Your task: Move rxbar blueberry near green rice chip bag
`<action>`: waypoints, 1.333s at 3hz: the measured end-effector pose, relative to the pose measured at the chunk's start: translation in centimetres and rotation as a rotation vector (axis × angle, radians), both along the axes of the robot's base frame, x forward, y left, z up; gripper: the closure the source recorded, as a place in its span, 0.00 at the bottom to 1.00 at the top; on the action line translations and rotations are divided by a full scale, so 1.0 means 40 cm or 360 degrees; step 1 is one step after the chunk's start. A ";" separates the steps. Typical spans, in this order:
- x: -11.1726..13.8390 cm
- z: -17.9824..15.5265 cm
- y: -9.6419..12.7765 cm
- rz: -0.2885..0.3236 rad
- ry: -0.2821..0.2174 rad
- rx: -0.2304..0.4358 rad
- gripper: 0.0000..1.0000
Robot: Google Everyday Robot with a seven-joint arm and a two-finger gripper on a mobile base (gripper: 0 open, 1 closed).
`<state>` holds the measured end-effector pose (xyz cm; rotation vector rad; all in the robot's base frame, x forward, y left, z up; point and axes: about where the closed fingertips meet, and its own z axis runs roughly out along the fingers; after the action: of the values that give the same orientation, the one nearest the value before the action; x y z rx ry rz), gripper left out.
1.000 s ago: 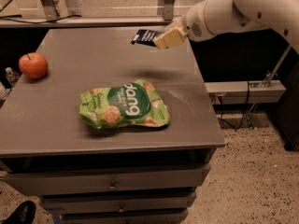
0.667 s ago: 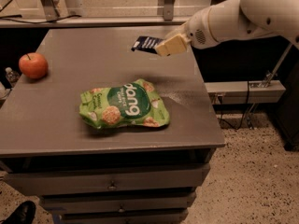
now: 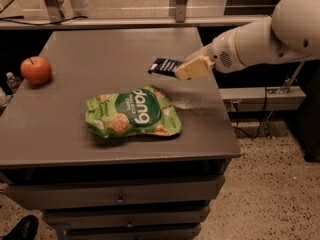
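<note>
Above the right side of the surface (image 3: 95,49), the tool (image 3: 186,70) pinches the rxbar blueberry (image 3: 165,66) by one end. The dark bar juts leftward from it, near the green rice chip bag (image 3: 132,113) but apart.

Lab: metal drawer cabinet (image 3: 150,191), cables (image 3: 265,109), speckled floor (image 3: 270,194); fingers (image 3: 192,68) above cabinet.

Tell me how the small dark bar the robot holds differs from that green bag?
The rxbar blueberry is small, flat and navy; the green rice chip bag is far larger, puffy and bright green. The bar hangs above the table, right side, in the gripper; the bag lies on it. Both are packaged snacks.
</note>
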<state>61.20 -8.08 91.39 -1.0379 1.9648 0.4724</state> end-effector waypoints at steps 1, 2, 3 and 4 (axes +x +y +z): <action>-0.028 -0.034 -0.071 -0.0102 0.0036 -0.0030 1.00; -0.049 -0.063 -0.129 -0.0188 0.0066 -0.0054 1.00; -0.073 -0.094 -0.168 -0.0251 0.0107 -0.0084 1.00; -0.095 -0.123 -0.196 -0.0300 0.0159 -0.0110 0.82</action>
<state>57.40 -15.93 86.48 -0.8745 2.1570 0.3608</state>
